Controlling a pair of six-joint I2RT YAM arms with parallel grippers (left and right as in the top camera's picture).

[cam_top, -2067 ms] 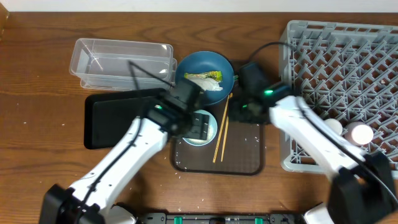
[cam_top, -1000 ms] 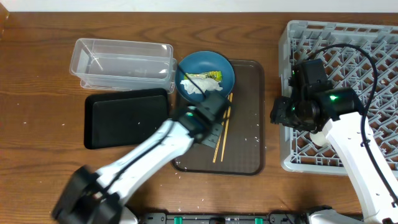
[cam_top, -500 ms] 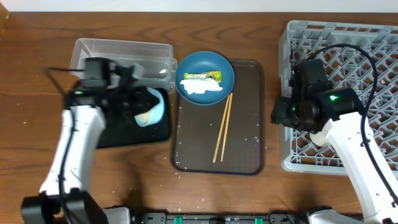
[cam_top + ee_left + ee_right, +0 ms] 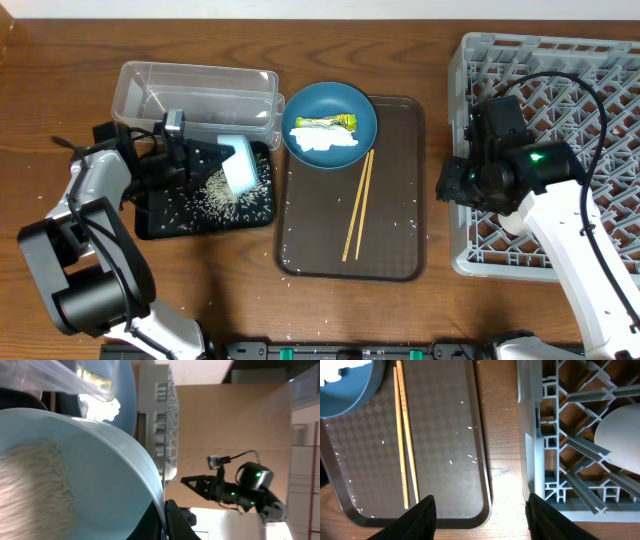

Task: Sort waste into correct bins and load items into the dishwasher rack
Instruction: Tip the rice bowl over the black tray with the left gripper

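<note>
the left gripper (image 4: 220,159) clamps the light blue bowl (image 4: 243,165) tipped over the black tray (image 4: 160,225), rice (image 4: 215,192) scattered inside. the right gripper (image 4: 458,181) hangs open beside the rack (image 4: 600,60), which holds two cups (image 4: 620,430). wrapper (image 4: 325,122), tissue (image 4: 325,142), dish (image 4: 325,100) and chopsticks (image 4: 357,205) await sorting.

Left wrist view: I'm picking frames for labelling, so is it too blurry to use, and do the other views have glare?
Left wrist: the light blue bowl fills the foreground, soft, its rice a blur; the background is sharper. Right wrist: sharp, but glare whitens the table beside the rack. Overhead: evenly lit, sharp, faint reflections on the clear tub.
</note>
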